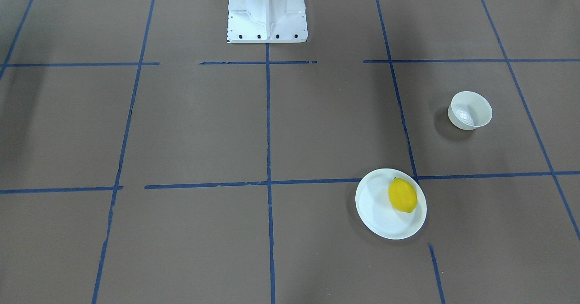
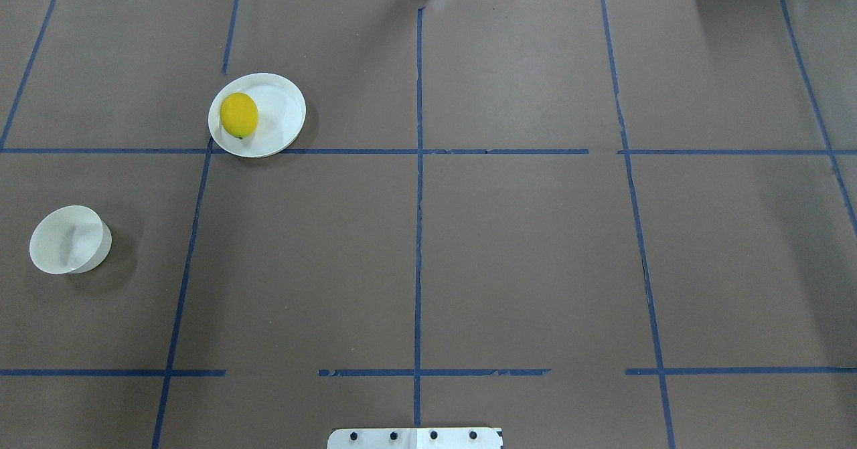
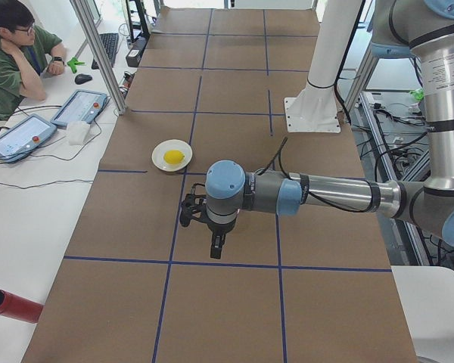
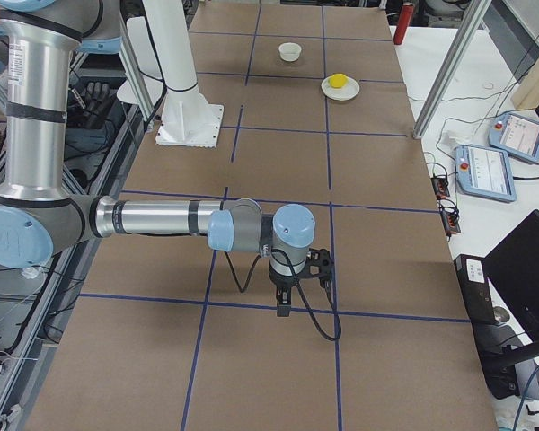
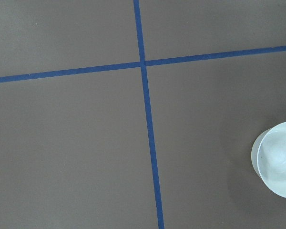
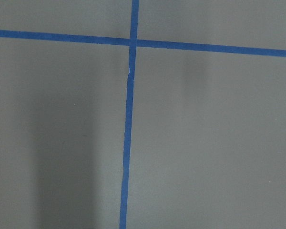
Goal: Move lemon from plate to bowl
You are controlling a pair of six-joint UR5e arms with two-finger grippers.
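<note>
yellow lemon [image 1: 402,195], white plate [image 1: 376,218], white bowl [image 1: 471,104], brown table [image 1: 190,127] with blue lines.

lemon [image 2: 239,115] on the plate [image 2: 284,111], toward its robot's-left side, plate on the left half of the table [image 2: 522,248], far from the robot, bowl [image 2: 67,241] well apart from the plate, nearer the robot and further left, robot base [image 2: 415,438] at the near edge, mid-table

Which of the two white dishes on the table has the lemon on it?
The flat, wide plate, with the lemon lying on it; the small deep bowl stands apart, empty.
</note>
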